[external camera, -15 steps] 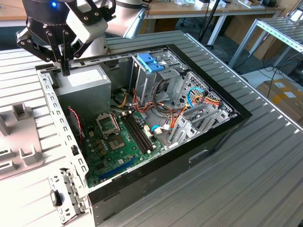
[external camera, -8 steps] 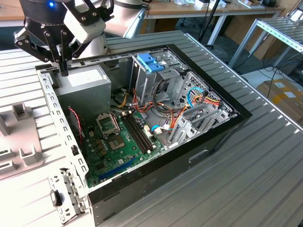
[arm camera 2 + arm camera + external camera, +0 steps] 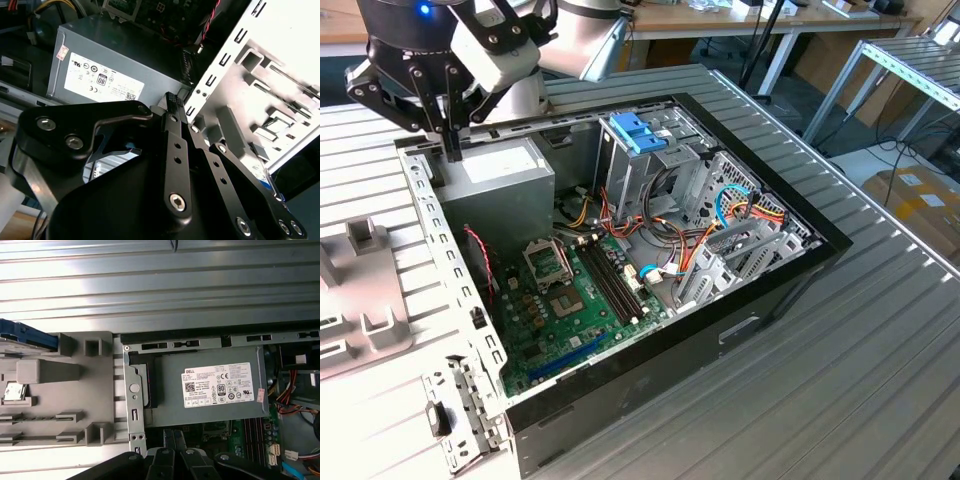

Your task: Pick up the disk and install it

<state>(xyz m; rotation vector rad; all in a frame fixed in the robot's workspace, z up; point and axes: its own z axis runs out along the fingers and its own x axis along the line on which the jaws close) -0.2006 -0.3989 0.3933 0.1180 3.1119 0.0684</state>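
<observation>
Exterior view: closed hand (image 3: pixel 453 153) near the grey power supply (image 3: pixel 505 185).

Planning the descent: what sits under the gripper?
The gripper hangs over the grey power supply beside the case's perforated metal rim. Whatever lies beneath the supply is covered.

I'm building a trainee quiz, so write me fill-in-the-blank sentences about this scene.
1. The disk sits ___ the case, on a grey fixture.
2. The power supply carries a ___ label.
3. The shut end effector holds ___.
Missing words: outside; white; nothing.
</observation>
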